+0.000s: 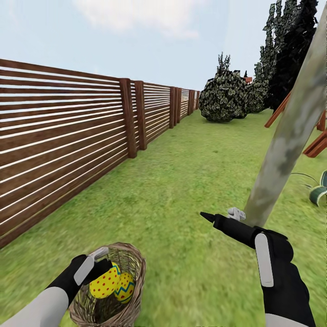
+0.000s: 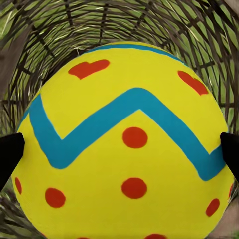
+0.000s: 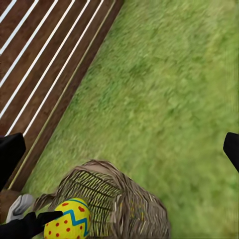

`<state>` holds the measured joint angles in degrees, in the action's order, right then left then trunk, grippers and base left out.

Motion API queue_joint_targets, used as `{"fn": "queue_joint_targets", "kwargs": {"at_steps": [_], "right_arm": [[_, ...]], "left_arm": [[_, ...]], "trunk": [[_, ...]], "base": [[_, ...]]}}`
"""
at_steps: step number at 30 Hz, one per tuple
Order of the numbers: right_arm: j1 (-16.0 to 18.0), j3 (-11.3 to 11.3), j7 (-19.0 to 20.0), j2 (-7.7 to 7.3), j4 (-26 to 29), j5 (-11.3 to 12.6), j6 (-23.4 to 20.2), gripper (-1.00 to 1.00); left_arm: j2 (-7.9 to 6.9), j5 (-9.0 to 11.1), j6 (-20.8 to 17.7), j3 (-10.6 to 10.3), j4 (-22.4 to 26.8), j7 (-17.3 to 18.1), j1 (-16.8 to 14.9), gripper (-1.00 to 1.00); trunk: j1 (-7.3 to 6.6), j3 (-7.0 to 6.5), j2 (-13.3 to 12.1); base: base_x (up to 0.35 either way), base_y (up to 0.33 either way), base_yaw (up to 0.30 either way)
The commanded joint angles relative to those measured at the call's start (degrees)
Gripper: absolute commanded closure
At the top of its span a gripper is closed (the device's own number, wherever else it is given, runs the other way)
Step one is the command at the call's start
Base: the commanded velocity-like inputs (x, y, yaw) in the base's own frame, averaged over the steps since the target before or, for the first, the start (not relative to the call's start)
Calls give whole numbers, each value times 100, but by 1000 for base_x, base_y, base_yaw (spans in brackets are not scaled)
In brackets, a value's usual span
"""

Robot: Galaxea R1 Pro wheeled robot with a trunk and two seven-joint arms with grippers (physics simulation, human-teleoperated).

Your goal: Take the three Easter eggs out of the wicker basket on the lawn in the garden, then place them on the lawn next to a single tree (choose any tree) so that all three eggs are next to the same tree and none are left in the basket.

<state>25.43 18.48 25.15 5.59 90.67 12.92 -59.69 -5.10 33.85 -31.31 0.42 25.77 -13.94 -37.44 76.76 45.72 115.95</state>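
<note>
A broad lawn of short green grass point(image 1: 181, 181) is stretching away under a pale sky, with a brown slatted wooden fence point(image 1: 63, 136) running along the robot's left side and round leafy bushes point(image 1: 225, 97) and dark pointed cypresses point(image 1: 293, 50) standing at the far end. A slim, pale grey-green mottled tree trunk point(image 1: 288, 136) is rising from the grass on the right, tilted in the head view.

Near the bottom of the head view, a round bowl-shaped basket of loosely woven tan-brown wicker point(image 1: 131, 268) is sitting on the grass, tipped toward the robot. Two yellow Easter eggs with red dots and blue-teal zigzag bands are showing in its mouth: the upper egg point(image 1: 104, 282) is lying between the fingers of the black left gripper point(image 1: 105, 272), and the lower egg point(image 1: 126, 288) is lying just beside it, touching it. Whether a third egg is lying deeper in the basket cannot be told.

In the left wrist view, the two dark fingertips point(image 2: 10, 157) are pressing against either side of the upper egg point(image 2: 124, 144), so the gripper is clasping it inside the wicker wall point(image 2: 50, 35).

The black right gripper point(image 1: 218, 219) is hovering above the grass near the foot of the trunk, its fingers spread wide with nothing between them.
</note>
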Motion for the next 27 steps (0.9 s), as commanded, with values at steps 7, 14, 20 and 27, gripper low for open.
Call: {"fn": "queue_joint_targets", "kwargs": {"at_steps": [7,14,20,27], "right_arm": [[6,15,34,10,3,-18,-31,-100],[6,15,34,7,3,-18,-31,-100],[6,15,34,4,3,-18,-31,-100],[6,15,34,3,3,-26,-31,-100]], "left_arm": [[3,26,-19,-1,13,-46,2,100],[4,23,-20,2,31,-47,0,100],[8,17,-24,2,45,-47,0,100],[8,16,-24,2,63,-47,2,100]], "trunk": [[-156,-120,-279],[-310,-246,-560],[-442,-354,-801],[-595,-480,-1082]], "base": [[-76,0,0],[-40,0,0],[-3,-1,0],[-71,-44,0]]}}
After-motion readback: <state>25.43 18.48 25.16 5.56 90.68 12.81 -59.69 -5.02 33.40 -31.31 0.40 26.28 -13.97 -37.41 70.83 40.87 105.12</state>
